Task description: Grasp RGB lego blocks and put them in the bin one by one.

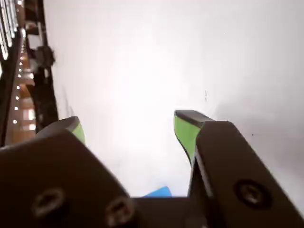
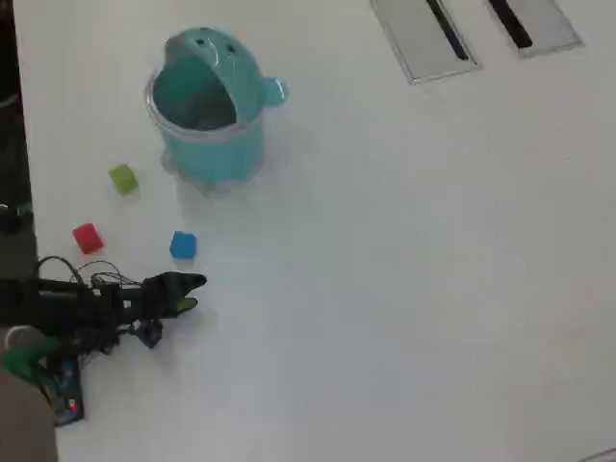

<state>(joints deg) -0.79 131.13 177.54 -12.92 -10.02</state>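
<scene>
In the overhead view the light-teal bin (image 2: 207, 111) stands upper left with its domed lid flipped up. On the white table near it lie the yellow-green block (image 2: 122, 178), the red block (image 2: 87, 238) and the blue block (image 2: 182, 244). My gripper (image 2: 192, 293) is just below and right of the blue block, apart from it. In the wrist view the gripper (image 1: 130, 124) is open, its green-padded fingers (image 1: 186, 130) spread wide with bare table between them. A sliver of the blue block (image 1: 159, 192) shows at the bottom, behind the gripper body.
Two grey plates with dark slots (image 2: 423, 34) lie at the table's top right in the overhead view. The arm's base and cables (image 2: 58, 318) sit at the left edge. A dark stand with lights (image 1: 19, 71) fills the wrist view's left side.
</scene>
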